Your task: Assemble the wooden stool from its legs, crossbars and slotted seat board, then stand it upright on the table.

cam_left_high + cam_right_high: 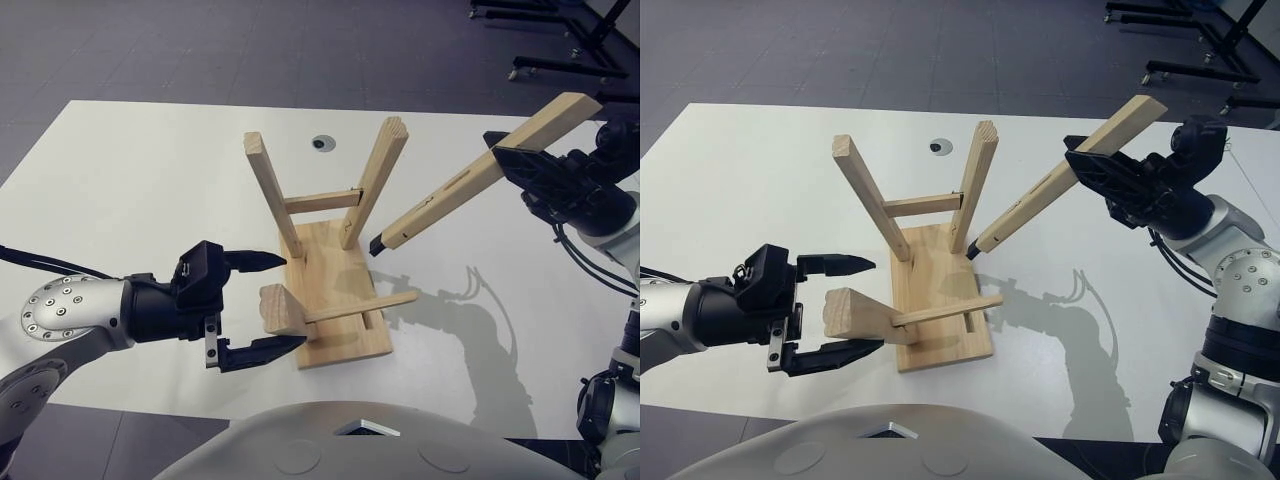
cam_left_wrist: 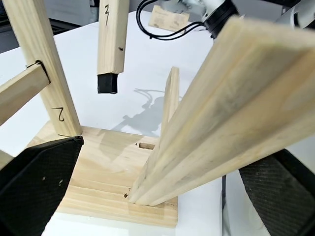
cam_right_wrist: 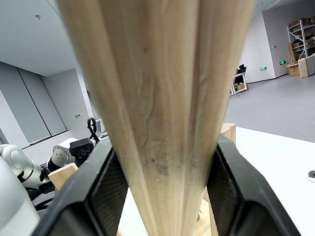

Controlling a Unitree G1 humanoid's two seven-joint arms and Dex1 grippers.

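The seat board (image 1: 350, 342) lies flat on the white table (image 1: 150, 180) at the centre of the frame. Two legs (image 1: 272, 195) stand up from its far end, joined by a crossbar (image 1: 322, 201). A third leg (image 1: 855, 312), carrying a second crossbar (image 1: 365, 304), tilts up from the board's near left edge. The left gripper (image 1: 278, 303) is spread wide around its thick end, pads clear of the wood. The left wrist view shows an open slot (image 2: 145, 145) in the board. At upper right, the right gripper (image 1: 520, 165) clamps the fourth leg (image 1: 440, 200), and the right wrist view shows both pads pressed on the wood. That leg's black-capped end (image 1: 377, 243) hangs just beside the standing pair.
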